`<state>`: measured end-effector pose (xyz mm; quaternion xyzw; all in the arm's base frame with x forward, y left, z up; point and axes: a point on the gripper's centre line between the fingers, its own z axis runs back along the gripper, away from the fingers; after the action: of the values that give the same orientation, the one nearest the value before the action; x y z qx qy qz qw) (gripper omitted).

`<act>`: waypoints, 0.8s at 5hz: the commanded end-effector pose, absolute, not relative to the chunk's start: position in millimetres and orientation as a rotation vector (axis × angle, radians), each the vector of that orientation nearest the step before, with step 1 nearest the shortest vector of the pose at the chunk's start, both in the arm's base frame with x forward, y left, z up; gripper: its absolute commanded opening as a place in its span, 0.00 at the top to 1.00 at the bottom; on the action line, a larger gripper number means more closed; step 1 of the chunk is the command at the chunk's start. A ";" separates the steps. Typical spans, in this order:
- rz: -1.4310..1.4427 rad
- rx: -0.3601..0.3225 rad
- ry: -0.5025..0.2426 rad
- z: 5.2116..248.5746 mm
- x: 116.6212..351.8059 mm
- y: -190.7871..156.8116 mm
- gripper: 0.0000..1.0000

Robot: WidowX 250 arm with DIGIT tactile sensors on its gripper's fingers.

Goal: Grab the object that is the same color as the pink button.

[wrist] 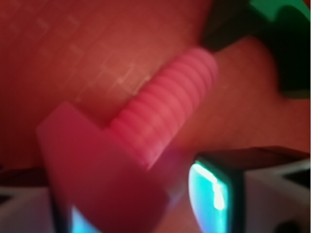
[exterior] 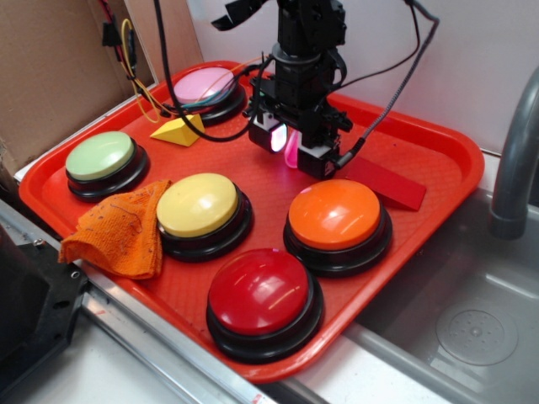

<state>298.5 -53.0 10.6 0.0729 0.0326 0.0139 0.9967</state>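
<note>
The object, a small pink toy piece (exterior: 292, 158), rests on the red tray (exterior: 421, 143) between my gripper's fingers. In the wrist view its ribbed stem (wrist: 165, 107) points up and to the right, and its blurred head lies against the left finger. My gripper (exterior: 291, 147) (wrist: 146, 208) is low over the tray and open. A gap shows between the piece and the right pad (wrist: 214, 194). The pink button (exterior: 205, 86), pale pink on a black base, stands at the tray's far edge, left of the gripper.
A yellow wedge (exterior: 177, 130) lies near the pink button, and a red wedge (exterior: 387, 185) just right of the gripper. Green (exterior: 101, 156), yellow (exterior: 198, 204), orange (exterior: 335, 215) and red (exterior: 261, 292) buttons fill the tray's front. An orange cloth (exterior: 118, 227) lies at front left. A sink (exterior: 480, 337) is to the right.
</note>
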 end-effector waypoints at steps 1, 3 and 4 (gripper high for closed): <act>0.040 0.160 0.018 27.1 295.5 -40.6 1.00; 0.085 0.149 -0.058 73.6 289.8 -31.9 1.00; 0.090 0.071 -0.106 116.2 279.6 -23.7 1.00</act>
<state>278.7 -30.6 98.1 0.0435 -0.0156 0.0453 0.9979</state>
